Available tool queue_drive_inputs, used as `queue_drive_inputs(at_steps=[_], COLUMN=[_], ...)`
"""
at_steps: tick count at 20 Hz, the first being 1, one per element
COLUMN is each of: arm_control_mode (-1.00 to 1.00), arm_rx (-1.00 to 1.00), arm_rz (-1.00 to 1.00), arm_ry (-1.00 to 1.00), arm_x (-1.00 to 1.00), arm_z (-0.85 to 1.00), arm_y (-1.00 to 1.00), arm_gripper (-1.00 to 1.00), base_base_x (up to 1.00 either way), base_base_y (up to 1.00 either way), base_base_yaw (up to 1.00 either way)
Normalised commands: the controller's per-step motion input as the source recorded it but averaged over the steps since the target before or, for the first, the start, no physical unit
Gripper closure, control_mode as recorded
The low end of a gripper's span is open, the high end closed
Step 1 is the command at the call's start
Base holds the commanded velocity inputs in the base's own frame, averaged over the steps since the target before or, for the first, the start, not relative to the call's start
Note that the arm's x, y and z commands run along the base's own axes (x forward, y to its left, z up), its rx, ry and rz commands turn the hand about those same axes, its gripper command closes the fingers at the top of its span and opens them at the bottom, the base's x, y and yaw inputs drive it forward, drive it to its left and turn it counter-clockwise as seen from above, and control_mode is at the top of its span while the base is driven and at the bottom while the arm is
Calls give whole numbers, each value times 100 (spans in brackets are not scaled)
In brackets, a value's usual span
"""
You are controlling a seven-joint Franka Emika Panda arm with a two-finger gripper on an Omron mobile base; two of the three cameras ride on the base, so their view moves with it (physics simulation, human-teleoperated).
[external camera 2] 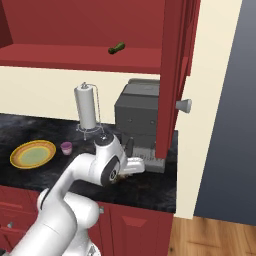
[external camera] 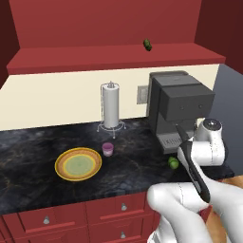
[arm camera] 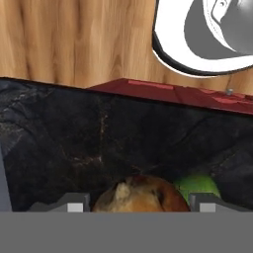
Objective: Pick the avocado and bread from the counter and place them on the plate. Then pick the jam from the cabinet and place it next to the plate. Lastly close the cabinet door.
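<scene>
A kitchen: black marble counter (external camera: 28, 142), red cabinet (external camera: 109, 28), coffee machine (external camera: 178, 107), paper-towel roll (external camera: 111, 105).

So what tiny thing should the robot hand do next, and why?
Probably close the fingers on the bread. In the hand view the brown roll sits right between the two finger tips of the gripper, which stand apart on either side of it, low over the counter. The avocado lies just beside it, and the plate has nothing on it yet.
</scene>
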Motion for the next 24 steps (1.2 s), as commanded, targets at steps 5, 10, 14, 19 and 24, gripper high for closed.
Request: queue_drive_inputs(at_steps=[5,10,14,19,24], arm_control_mode=[-100,-100,-100,-100,-100], arm_rx=[0,0,0,0,0], arm_rz=[0,0,0,0,0], arm_ry=[0,0,0,0,0], arm_x=[0,0,9,4,6], arm_z=[45,35,19,24,14], arm_y=[77,80,81,78,71], arm_gripper=[100,100,100,100,100], base_base_x=[0,0,0,0,0], base_base_y=[0,0,0,0,0], base_base_yaw=[0,0,0,0,0])
